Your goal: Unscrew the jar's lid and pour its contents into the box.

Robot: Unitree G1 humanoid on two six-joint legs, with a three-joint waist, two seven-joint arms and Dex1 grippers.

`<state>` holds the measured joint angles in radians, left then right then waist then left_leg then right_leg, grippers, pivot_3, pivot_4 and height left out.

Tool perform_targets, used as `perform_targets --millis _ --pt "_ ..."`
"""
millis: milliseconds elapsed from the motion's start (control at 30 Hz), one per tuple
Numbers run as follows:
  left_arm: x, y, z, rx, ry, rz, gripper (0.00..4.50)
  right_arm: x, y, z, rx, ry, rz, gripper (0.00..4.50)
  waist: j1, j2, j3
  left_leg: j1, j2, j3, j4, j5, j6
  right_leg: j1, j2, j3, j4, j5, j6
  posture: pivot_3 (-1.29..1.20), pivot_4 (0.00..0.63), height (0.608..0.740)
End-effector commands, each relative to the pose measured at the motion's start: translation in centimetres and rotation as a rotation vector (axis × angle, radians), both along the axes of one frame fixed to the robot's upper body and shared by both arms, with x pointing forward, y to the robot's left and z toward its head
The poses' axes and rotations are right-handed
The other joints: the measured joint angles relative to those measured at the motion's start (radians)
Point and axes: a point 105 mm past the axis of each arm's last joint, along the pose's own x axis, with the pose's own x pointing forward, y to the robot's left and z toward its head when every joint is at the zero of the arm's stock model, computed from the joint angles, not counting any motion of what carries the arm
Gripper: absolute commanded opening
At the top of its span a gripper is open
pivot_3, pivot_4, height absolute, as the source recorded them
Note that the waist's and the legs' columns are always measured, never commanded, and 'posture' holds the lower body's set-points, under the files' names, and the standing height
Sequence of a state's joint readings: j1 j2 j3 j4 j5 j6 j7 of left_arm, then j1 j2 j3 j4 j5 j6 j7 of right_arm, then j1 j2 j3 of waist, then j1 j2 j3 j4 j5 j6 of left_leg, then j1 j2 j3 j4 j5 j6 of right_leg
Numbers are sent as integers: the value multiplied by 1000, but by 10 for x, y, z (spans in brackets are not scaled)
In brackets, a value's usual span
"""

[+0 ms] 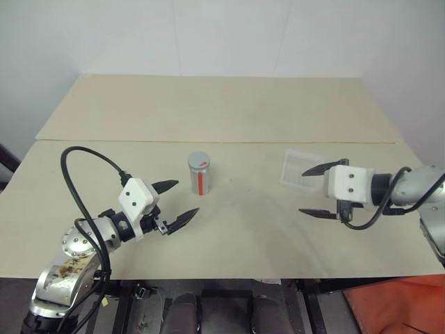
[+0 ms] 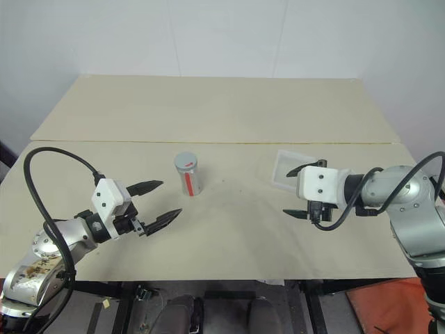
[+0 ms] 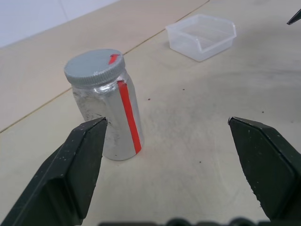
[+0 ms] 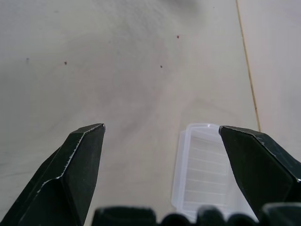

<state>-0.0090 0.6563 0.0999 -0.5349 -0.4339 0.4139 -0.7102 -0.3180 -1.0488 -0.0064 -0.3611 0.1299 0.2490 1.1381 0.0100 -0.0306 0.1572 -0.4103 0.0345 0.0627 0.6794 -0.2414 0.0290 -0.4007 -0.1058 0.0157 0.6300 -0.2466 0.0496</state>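
Note:
A small silvery jar with a red vertical stripe stands upright near the table's middle, its grey lid screwed on top. My left gripper hovers open just to its front left, nothing between its fingers; the left wrist view shows the jar close ahead beside one fingertip. The clear plastic box lies to the right of the jar. My right gripper stands open at the box's near edge, one finger over the box; the box shows between its fingers.
The pale table has a seam running across behind the jar, with a second board beyond it up to the white wall. Open tabletop lies between jar and box.

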Motion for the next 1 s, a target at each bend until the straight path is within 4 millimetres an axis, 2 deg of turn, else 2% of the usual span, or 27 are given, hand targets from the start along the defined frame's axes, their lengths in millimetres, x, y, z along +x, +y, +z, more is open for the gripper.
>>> perform_targets --millis 33,267,367,433,567,700,900,1000 --pt "0 -7 14 -22 -34 -21 4446 0 -1 14 -9 -63 -7 4500 0 0 0 0 0 0 0 0 0 0 0 0 0 0 0 0 150 740" --pt "-1 -13 20 -40 -39 -65 4446 -1 3 11 -7 -55 0 4500 0 0 0 0 0 0 0 0 0 0 0 0 0 0 0 0 150 740" --pt "-2 -12 16 -18 -24 -58 4446 0 4 12 2 -61 4 4500 0 0 0 0 0 0 0 0 0 0 0 0 0 0 0 0 150 740" --pt "-1 -10 11 -19 -5 -16 4446 1 6 12 7 -68 9 4500 -1 0 0 0 0 0 0 0 0 0 0 0 0 0 0 0 150 740" --pt "8 -9 2 -54 -34 216 4446 1 7 10 8 -67 13 4500 0 0 0 0 0 0 0 0 0 1 0 0 0 0 0 0 150 740" --pt "6 -15 1 -164 -66 377 4446 -1 6 9 7 -55 17 4500 1 0 0 1 -1 -1 0 0 0 3 0 0 -1 1 1 0 150 740" --pt "6 -31 -6 -277 -97 468 4446 1 8 8 9 -49 31 4500 2 0 0 5 -1 -2 0 0 0 7 0 -1 -2 0 1 0 150 740" --pt "8 -44 -13 -273 -132 471 4446 2 10 9 10 -50 40 4500 2 0 0 5 -1 -2 0 0 0 9 -1 -1 -3 1 1 0 150 740"
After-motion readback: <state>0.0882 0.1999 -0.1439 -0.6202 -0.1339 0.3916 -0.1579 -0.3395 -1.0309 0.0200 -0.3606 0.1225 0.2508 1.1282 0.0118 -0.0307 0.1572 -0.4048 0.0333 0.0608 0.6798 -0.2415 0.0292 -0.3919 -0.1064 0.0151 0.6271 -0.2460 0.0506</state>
